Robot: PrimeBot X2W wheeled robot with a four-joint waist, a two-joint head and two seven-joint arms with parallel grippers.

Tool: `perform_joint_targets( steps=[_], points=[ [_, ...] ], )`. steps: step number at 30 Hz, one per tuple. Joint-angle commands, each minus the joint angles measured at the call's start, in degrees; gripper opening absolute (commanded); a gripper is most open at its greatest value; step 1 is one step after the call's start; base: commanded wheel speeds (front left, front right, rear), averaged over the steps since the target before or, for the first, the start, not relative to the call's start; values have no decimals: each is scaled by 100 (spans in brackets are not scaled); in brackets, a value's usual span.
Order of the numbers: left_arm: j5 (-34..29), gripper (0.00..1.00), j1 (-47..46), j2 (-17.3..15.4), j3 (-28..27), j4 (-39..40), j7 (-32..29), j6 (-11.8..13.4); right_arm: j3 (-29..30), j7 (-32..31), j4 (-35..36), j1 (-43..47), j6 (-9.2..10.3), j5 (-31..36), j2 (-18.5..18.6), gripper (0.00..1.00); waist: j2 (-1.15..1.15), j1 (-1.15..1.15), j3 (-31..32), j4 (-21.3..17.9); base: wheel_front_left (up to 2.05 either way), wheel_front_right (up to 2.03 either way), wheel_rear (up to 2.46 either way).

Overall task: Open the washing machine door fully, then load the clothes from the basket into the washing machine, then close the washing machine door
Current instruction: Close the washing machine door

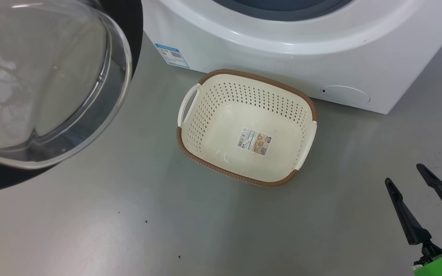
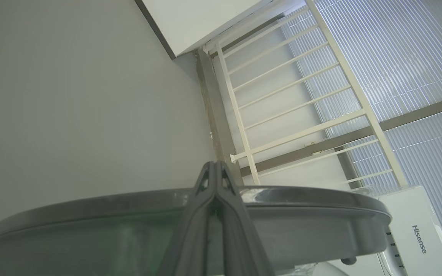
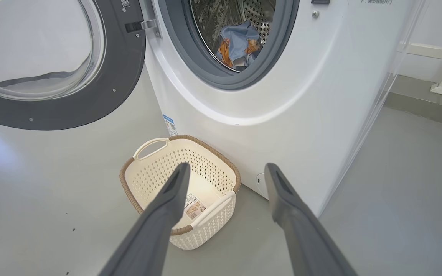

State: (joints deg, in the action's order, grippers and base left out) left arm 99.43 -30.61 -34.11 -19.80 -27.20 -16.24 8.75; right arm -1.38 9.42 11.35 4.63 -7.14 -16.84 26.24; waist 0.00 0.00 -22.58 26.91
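Observation:
The washing machine (image 3: 301,96) stands with its door (image 3: 121,76) swung open to the left. Light blue clothes (image 3: 240,42) with orange print lie inside the steel drum. On the floor in front sits the cream basket (image 1: 213,115), with nothing in it but its label sticker. My right gripper (image 1: 404,173) hovers open and holds nothing, to the right of the basket; in the right wrist view, the right gripper (image 3: 226,166) points nearly level toward the washer's front. My left gripper (image 2: 215,165) is shut on nothing, right at the door's rounded rim (image 2: 90,214). The door's glass bowl (image 1: 44,76) bulges at the head view's upper left.
A blue energy sticker (image 1: 172,55) and a round flap (image 1: 345,94) mark the washer's lower front. A white railing (image 2: 282,96), window blinds and a white Hisense appliance (image 2: 416,230) stand beyond the door. Grey floor lies all around the basket.

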Motion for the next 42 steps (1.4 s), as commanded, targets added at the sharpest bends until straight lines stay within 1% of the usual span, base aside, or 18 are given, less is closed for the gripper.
perform_joint_targets(
  steps=[1, 7, 25, 37, 42],
  points=[
    [47, 0, 82, -389, -75, 151, -237, -103, -130, -1, 134, -37, -35, -43, 126, 100, 0, 0, 10, 7, 0, 0, 0],
    [224, 0, 184, -430, -1, 309, -775, -205, -125, -9, 113, -24, -35, -55, 133, 100, 0, 0, 48, 40, 0, 0, 0],
    [640, 0, 521, -318, 57, 925, -1716, -392, -161, 5, 54, -25, -35, -22, 36, 100, 0, 0, 261, 118, 0, 0, 0],
    [838, 0, 928, -179, 76, 1481, -2127, -376, -243, 107, -119, -26, -35, 12, -174, 100, 0, 0, 549, 178, 0, 0, 0],
    [800, 0, 1166, -204, 163, 1724, -2318, -357, -324, 191, -255, -5, -35, 23, -321, 100, 0, 0, 759, 191, 0, 0, 0]
  ],
)
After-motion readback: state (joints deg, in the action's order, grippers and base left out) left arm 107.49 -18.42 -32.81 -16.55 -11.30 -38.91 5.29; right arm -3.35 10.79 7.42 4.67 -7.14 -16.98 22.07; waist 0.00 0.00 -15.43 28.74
